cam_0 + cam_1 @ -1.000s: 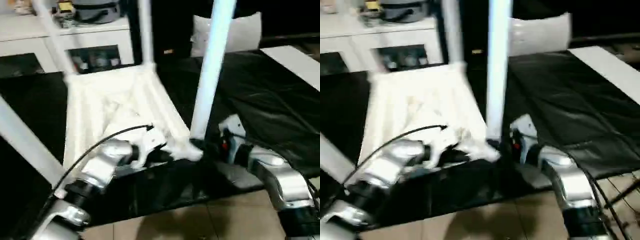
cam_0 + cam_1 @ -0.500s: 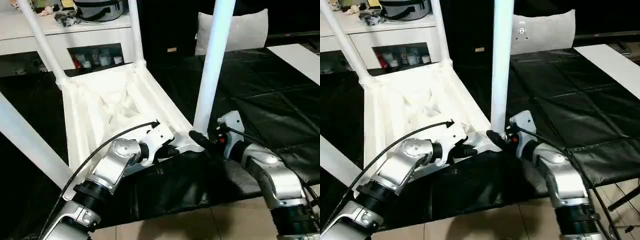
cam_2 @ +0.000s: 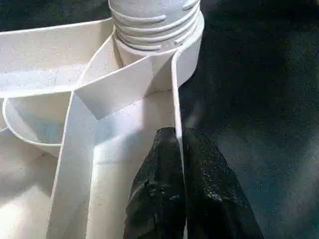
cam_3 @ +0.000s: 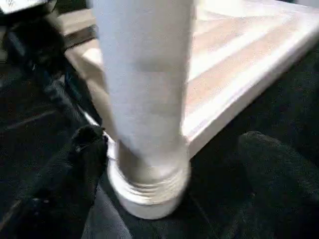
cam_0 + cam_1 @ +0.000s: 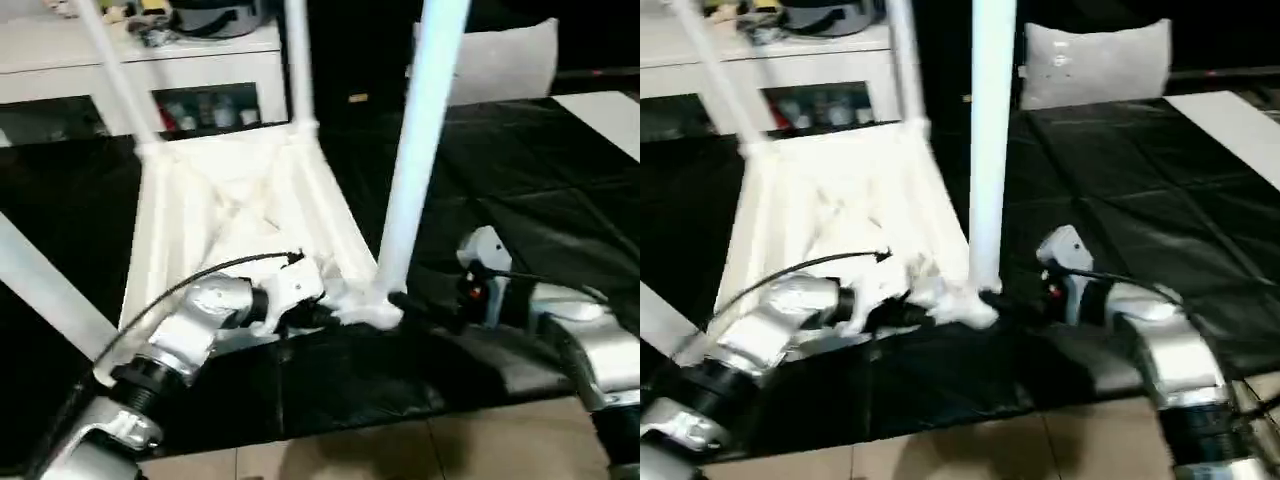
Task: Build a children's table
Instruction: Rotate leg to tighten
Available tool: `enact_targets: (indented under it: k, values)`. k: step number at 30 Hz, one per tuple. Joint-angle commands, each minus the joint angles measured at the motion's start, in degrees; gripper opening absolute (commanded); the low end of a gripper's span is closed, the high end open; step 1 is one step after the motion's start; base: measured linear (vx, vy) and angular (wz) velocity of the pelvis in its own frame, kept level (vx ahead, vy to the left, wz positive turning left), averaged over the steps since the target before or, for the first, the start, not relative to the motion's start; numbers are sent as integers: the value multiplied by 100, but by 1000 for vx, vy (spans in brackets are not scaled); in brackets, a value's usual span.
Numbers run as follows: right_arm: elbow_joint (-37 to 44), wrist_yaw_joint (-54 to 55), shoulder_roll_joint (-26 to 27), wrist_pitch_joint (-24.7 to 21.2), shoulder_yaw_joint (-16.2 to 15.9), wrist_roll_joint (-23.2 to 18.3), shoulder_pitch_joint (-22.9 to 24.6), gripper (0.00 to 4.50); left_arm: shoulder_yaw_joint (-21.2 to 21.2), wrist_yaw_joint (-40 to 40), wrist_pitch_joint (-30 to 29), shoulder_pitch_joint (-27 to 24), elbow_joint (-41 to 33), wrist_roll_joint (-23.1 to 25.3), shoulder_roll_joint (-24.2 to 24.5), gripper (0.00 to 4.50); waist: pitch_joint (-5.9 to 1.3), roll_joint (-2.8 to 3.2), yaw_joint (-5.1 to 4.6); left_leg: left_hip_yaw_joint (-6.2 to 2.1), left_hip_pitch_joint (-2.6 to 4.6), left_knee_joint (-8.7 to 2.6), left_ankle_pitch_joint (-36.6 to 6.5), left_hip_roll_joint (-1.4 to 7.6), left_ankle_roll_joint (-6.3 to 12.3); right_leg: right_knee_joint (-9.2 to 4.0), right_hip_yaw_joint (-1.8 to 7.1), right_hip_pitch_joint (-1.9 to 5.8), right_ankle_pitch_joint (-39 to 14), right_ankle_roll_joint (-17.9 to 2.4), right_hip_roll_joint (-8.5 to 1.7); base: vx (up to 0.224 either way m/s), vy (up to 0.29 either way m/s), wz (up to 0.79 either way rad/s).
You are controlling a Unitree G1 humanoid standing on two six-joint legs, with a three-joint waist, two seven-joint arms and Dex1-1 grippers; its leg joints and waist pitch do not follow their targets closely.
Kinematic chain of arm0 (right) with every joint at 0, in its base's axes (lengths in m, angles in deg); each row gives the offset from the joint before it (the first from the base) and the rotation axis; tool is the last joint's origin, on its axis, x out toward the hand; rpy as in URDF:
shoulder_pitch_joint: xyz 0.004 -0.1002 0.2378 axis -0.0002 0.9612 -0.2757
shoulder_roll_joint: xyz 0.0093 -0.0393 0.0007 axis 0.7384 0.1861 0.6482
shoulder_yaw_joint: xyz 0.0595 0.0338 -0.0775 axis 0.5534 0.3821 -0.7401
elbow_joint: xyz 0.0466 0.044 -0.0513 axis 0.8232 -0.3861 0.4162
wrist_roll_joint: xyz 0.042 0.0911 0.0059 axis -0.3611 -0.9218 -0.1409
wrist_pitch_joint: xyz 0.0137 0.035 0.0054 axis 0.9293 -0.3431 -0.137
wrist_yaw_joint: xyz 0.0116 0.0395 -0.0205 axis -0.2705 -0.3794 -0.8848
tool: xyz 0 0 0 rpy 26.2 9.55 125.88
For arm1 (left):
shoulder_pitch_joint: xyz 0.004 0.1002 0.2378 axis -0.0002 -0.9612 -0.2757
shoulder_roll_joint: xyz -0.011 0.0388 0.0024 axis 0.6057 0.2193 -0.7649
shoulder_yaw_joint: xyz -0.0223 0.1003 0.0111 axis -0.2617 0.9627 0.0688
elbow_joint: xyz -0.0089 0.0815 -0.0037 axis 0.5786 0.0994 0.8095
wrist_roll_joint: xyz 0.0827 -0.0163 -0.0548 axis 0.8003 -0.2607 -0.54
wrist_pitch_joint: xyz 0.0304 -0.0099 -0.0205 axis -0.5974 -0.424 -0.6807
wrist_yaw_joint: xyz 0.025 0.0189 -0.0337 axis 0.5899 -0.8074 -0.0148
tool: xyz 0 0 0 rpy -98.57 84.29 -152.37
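The white table top (image 5: 230,210) lies upside down on a black sheet, ribbed side up, with legs rising from its corner sockets. The near right leg (image 5: 415,150) stands in its socket (image 3: 192,50), and a few thread turns (image 4: 144,191) show above the socket's rim. My left gripper (image 3: 180,164) is shut on the thin rim wall of the top, just short of that socket. My right gripper (image 4: 174,164) is open, with one black finger (image 4: 82,154) on each side of the leg's base. In the left eye view, both grippers meet at this corner (image 5: 375,310).
Two far legs (image 5: 300,60) and a near left leg (image 5: 40,290) stand up around the top. Behind it are a white cabinet (image 5: 120,60) and a grey cushion (image 5: 500,60). The black sheet (image 5: 540,180) spreads to the right, and floor tiles (image 5: 400,450) lie in front.
The whole picture has shifted with the camera. Both grippers stay at the near right corner: the left still pinches the rim and the right still straddles the leg's base.
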Motion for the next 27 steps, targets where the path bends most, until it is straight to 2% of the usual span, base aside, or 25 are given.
enact_targets:
  k: [1, 2, 3, 4, 11, 12, 15, 17, 19, 23, 25, 27]
  values:
    - [0, -254, -69, 183, -127, 49, -40, 448, 270, -421, 272, 131, -44, 67, 72, 0, -373, -77, 18, -9, 13, -365, -992, 195, 497, -326, 209, 315, -1415, -1261, -267, 0, 0, 0]
    - [11, -480, -121, 206, -184, -13, -28, 448, 337, -583, 388, 137, -27, 79, 155, 0, -373, -72, 42, -5, 22, -363, -1014, 195, 496, -327, 210, 311, -1427, -1270, -268, 0, 0, 0]
    - [44, -962, -194, 126, -273, -215, -18, 433, 428, -874, 547, 148, 2, 80, 285, 0, -375, -108, 75, 1, 24, -361, -1054, 193, 513, -330, 206, 316, -1467, -1275, -269, 0, 0, 0]
    - [55, -1114, -203, 80, -300, -290, -19, 422, 457, -986, 585, 146, -9, 71, 333, 0, -380, -93, 94, -5, 19, -365, -1061, 203, 517, -312, 206, 325, -1464, -1283, -276, 0, 0, 0]
    - [-73, -1396, -157, 101, -427, -384, -79, 365, 508, -1234, 688, 119, -35, 30, 445, 0, -368, -126, 161, -3, 19, -377, -1042, 212, 416, -312, 221, 310, -1641, -1251, -294, 0, 0, 0]
    - [-115, -1413, -144, 139, -453, -396, -91, 343, 510, -1240, 731, 117, -4, 37, 445, 0, -368, -122, 165, -3, 19, -378, -1051, 212, 406, -313, 222, 310, -1672, -1238, -295, 0, 0, 0]
    - [-178, -1511, -107, 145, -491, -438, -105, 324, 505, -1251, 801, 108, 49, 24, 419, 0, -368, -129, 173, -4, 16, -378, -1064, 206, 379, -328, 221, 309, -1806, -1170, -295, 0, 0, 0]
    - [-199, -1568, -86, 140, -498, -447, -105, 315, 507, -1289, 814, 108, 63, 13, 414, 0, -378, -129, 175, -5, 15, -373, -1016, 207, 386, -316, 220, 307, -1721, -1176, -288, 0, 0, 0]
    - [-228, -1600, -43, 112, -480, -473, -110, 282, 508, -1320, 842, 113, 90, 15, 411, 0, -380, -128, 174, -5, 8, -369, -989, 207, 408, -310, 218, 309, -1662, -1191, -288, 0, 0, 0]
    - [-222, -1654, 15, 1, -488, -566, -107, 275, 498, -1294, 875, 121, 126, 19, 400, 0, -378, -133, 177, -3, 10, -371, -987, 205, 406, -311, 217, 309, -1665, -1205, -287, 0, 0, 0]
    - [-202, -1669, 25, -30, -503, -590, -98, 245, 492, -1287, 864, 120, 129, 15, 397, 0, -376, -134, 177, -3, 10, -372, -992, 204, 396, -317, 217, 309, -1742, -1173, -287, 0, 0, 0]
    - [-137, -1640, 95, -173, -466, -775, -82, 240, 471, -1234, 737, 121, 140, 12, 390, 0, -377, -135, 179, -5, 9, -375, -981, 205, 397, -318, 216, 312, -1775, -1155, -288, 0, 0, 0]
